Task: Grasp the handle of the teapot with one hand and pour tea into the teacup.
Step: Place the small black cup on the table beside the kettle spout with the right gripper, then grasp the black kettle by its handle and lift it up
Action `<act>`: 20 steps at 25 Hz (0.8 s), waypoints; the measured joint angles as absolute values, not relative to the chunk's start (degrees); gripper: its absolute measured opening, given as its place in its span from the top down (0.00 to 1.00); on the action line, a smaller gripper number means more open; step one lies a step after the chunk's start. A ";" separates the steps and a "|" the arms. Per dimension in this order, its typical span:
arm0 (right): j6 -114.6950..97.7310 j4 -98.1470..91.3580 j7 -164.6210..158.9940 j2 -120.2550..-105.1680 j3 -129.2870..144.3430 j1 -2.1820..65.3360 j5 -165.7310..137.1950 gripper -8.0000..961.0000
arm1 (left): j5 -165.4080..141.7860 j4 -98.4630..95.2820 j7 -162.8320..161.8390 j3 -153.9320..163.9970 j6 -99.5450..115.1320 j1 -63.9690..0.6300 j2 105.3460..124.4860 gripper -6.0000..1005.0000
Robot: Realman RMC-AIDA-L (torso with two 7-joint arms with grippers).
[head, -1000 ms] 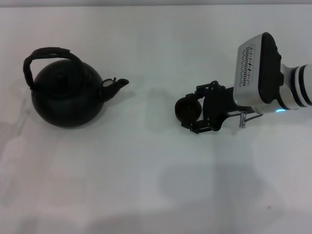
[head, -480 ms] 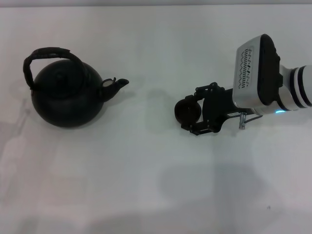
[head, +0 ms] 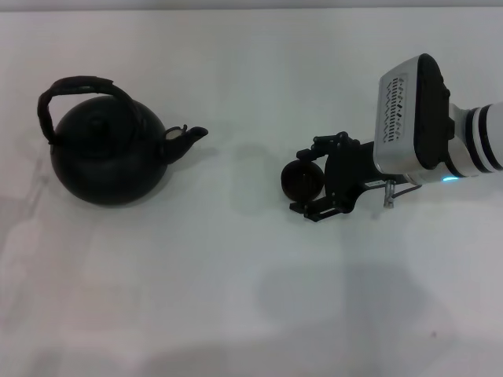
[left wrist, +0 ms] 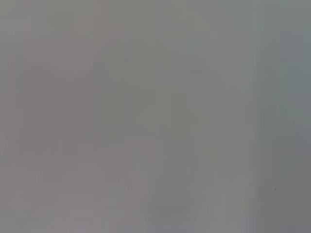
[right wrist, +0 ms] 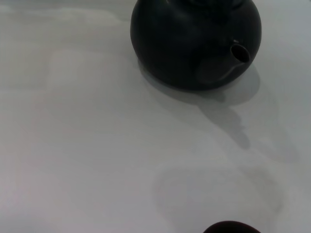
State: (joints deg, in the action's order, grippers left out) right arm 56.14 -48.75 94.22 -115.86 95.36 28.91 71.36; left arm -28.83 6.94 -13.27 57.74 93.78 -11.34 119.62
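The black teapot stands at the table's left, its spout pointing right toward the teacup. Its dark hoop handle arches over the lid. The small black teacup stands on the table right of centre. My right gripper reaches in from the right and is open, with one finger on each side of the cup. The right wrist view shows the teapot ahead and the cup's rim at the picture's edge. The handle is cut off there. My left gripper is out of view.
The white table carries only the teapot and the cup. A bare stretch of table lies between the spout and the cup. The left wrist view shows only a plain grey surface.
My right gripper has opened slightly wider around the teacup. The cup and the teapot have stayed in place.
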 joint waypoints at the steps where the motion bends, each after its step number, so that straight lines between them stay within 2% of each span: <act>1: 56.16 -48.76 94.22 -115.85 95.34 28.92 71.37 0.09 | -28.83 6.94 -13.27 57.74 93.78 -11.34 119.62 0.14; 20: 60.56 -55.99 93.63 -115.42 92.27 26.28 73.29 0.08 | -30.33 6.91 -13.33 57.74 93.78 -11.26 119.56 0.17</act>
